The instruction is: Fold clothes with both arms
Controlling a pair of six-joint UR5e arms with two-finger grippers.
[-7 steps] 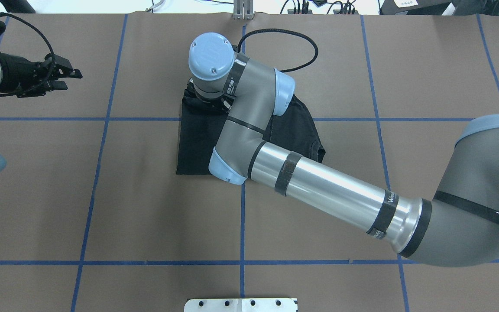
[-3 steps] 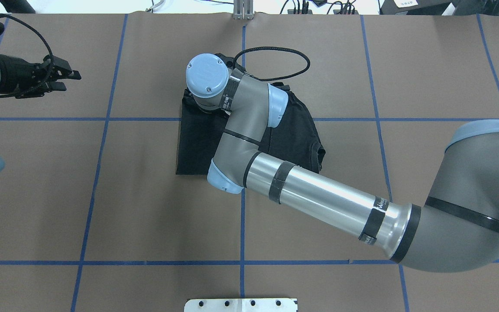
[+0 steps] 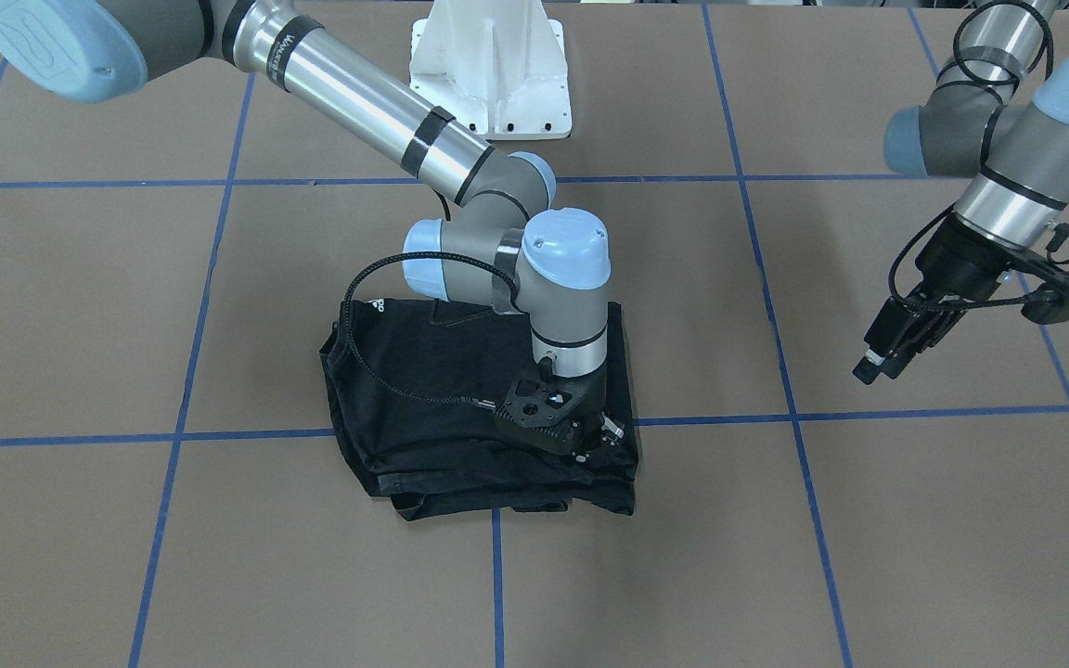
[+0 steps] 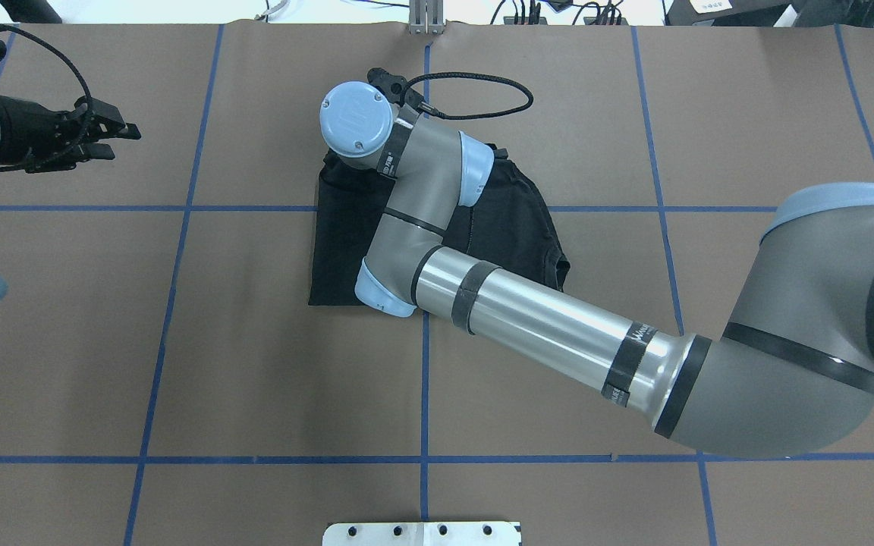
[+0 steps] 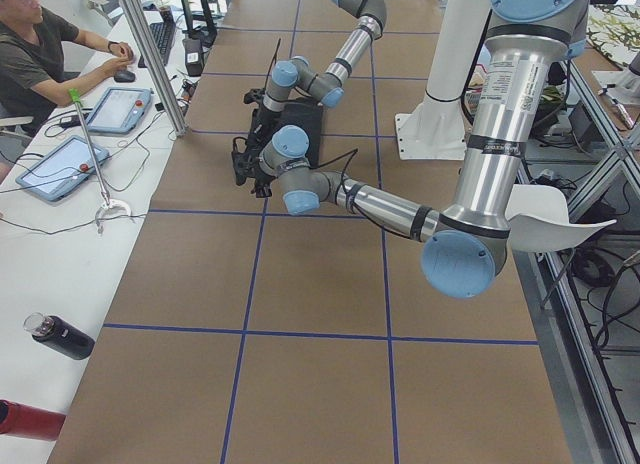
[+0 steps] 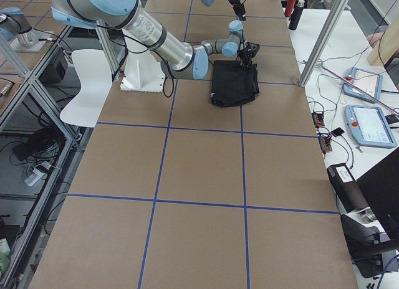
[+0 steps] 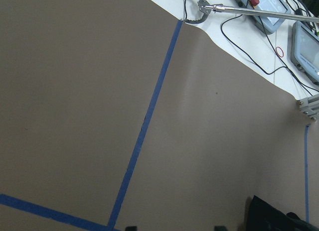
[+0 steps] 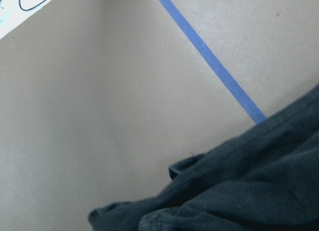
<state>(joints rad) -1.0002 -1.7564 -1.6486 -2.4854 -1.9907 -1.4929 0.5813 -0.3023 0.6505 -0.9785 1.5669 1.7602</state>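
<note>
The T-shirt [image 4: 338, 250] lies near the middle of the worktop [image 4: 255, 356], over a crossing of the blue tape lines. It is already folded down to a compact dark bundle, so the chest print is not showing. One side edge is straight and tidy. The opposite side is rounder and rumpled, with a lump of cloth sticking out at a corner.

The right end effector [image 3: 586, 438] is down on the bundle, at the edge farthest from the robot's base. It is black against black cloth and its own camera shows only fabric and paper, so I cannot tell whether its shut fingers are pinched on the shirt. The left end effector [image 4: 120, 140] hangs well off to the side above bare worktop, with its fingers apart and nothing between them.

To my eye this is light, limp cotton. It will sag from any point you lift it by, and the stacked layers will likely slide over one another rather than move as one slab. The paper surface looks like it would drag a little on the bottom layer.

I would take hold at the two corners of one edge, one arm on each. Each pinch should go deep enough to catch every layer. The straight edge looks the safer choice. On the rumpled side, a shallow pinch may lift only the top ply and undo the fold.
</note>
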